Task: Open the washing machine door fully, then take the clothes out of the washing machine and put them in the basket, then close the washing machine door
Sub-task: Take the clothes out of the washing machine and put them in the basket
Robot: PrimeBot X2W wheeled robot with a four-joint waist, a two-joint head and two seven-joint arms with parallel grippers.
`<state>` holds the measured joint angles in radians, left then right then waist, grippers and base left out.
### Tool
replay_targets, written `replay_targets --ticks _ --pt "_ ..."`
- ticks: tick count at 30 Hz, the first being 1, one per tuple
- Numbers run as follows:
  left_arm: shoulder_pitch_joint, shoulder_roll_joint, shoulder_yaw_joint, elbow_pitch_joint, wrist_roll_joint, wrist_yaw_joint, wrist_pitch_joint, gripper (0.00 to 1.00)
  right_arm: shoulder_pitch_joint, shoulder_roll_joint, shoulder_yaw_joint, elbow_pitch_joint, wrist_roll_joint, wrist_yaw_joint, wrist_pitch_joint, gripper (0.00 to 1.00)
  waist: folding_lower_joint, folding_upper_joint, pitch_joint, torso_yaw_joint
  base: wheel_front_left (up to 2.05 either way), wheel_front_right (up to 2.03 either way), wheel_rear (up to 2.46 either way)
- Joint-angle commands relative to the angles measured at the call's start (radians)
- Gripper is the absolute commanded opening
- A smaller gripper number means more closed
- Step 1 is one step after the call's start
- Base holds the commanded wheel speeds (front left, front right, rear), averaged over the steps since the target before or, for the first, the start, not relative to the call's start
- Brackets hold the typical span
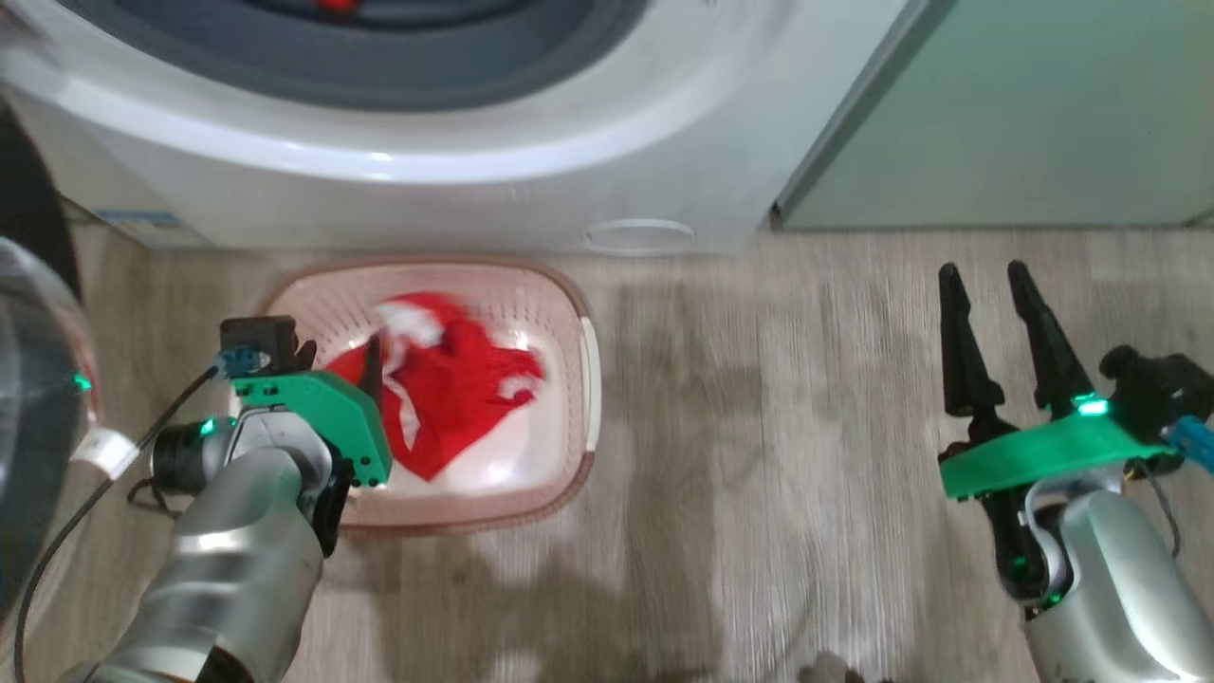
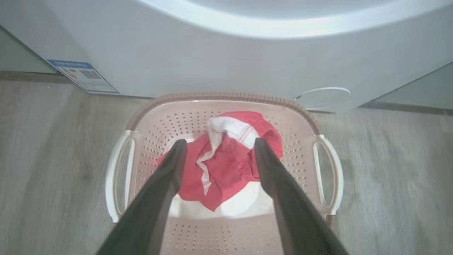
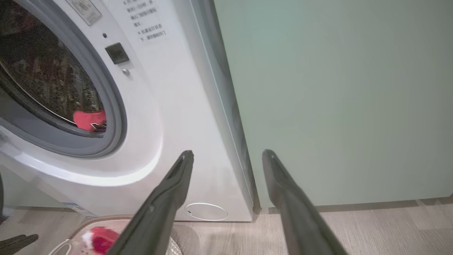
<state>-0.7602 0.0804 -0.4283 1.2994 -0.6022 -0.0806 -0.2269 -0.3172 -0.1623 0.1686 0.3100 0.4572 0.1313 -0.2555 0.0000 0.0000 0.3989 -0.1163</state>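
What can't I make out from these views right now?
- Drum load: right wrist view shows one red piece at the gasket; darkness and the view's left edge hide what else lies in the washing machine.
- Washing machine door: cut off by the head view's left edge; how far open is unclear.
- Basket bottom: left wrist view, covered by the red clothes.
- Blue sticker: left wrist view, print too small and blurred.
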Motion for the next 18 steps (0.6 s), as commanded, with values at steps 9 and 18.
replay_targets --ticks 9,18 --pt "0.074 0.086 0.079 -0.139 0.001 -0.014 -0.034 1.00 0.090 0.001 0.002 -0.010 -0.003 -0.001 -0.006 1.00 0.0000 0.0000 -0.187 0.041 0.00 0.00 0.00" --pt "0.236 0.127 0.202 -0.381 0.079 0.021 -0.035 1.00 0.159 0.020 -0.022 -0.032 -0.020 -0.001 -0.006 1.00 0.0000 0.0000 -0.294 0.044 0.00 0.00 0.00"
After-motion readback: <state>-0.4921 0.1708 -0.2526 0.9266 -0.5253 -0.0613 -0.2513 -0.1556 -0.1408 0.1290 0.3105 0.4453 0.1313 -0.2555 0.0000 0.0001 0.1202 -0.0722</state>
